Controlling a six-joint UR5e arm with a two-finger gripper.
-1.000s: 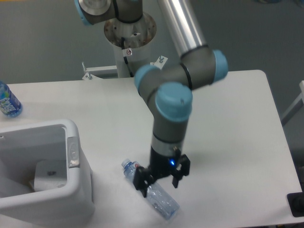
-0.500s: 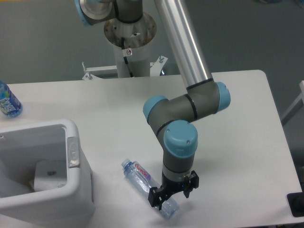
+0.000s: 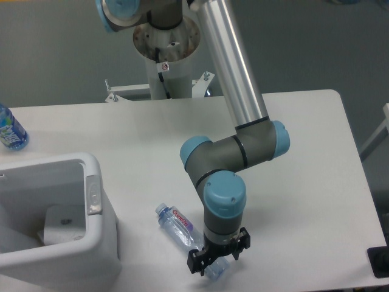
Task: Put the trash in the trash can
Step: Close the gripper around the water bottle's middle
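At the bottom of the frame, right of centre, the gripper [image 3: 217,261] hangs low over the table [image 3: 304,182], its two dark fingers [image 3: 196,262] straddling the base end of the bottle [image 3: 185,237]; the jaws stand apart on either side of that end, but whether the pads touch the plastic cannot be told. The bottle lies on its side, running diagonally from lower right to upper left, its blue cap pointing up-left toward the bin [image 3: 55,219] and its red-and-white label facing up at mid-length. The bin sits at the lower left, near the bottle but apart from it, white with a thick rim and a grey button on the rim's right side; a pale object lies inside it, too unclear to name. Above the gripper, the arm [image 3: 234,152] bends through blue-capped joints and rises as a silver tube toward its base at top centre. At the left edge, beyond the bin, stands a second bottle [image 3: 9,129] with a blue label.
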